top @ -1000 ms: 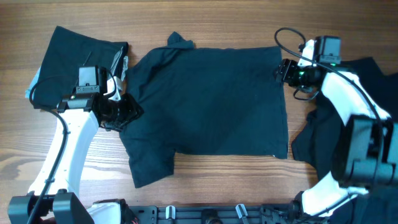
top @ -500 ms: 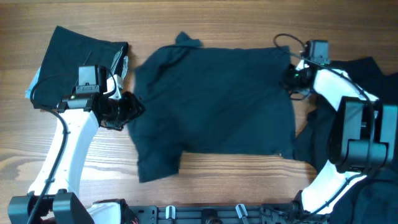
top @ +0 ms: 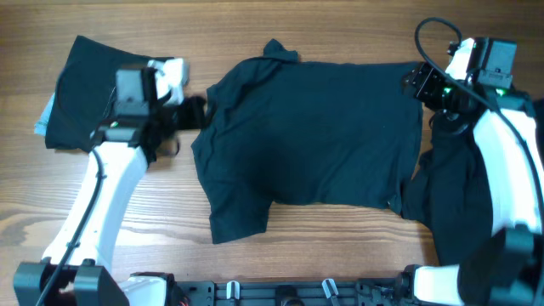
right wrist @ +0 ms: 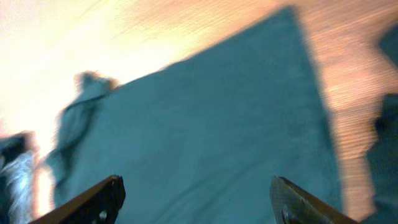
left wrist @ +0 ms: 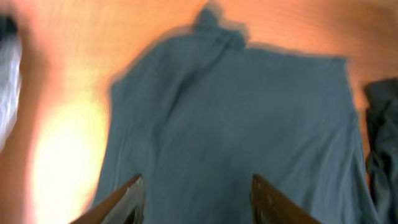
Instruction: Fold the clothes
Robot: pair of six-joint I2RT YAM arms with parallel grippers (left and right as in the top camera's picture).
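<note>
Spreading looks nearly done — shirt lies flat mid worktop; left fingers and right fingers spread, empty, beside its edges. Next, likely: pinch top edge — smooth it out.

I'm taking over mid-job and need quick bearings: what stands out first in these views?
A dark shirt lies spread flat across the middle of the wooden table. The left gripper and the right gripper hang at its left and right edges, both open and empty. A folded dark garment sits far left; a loose dark pile lies far right.
</note>
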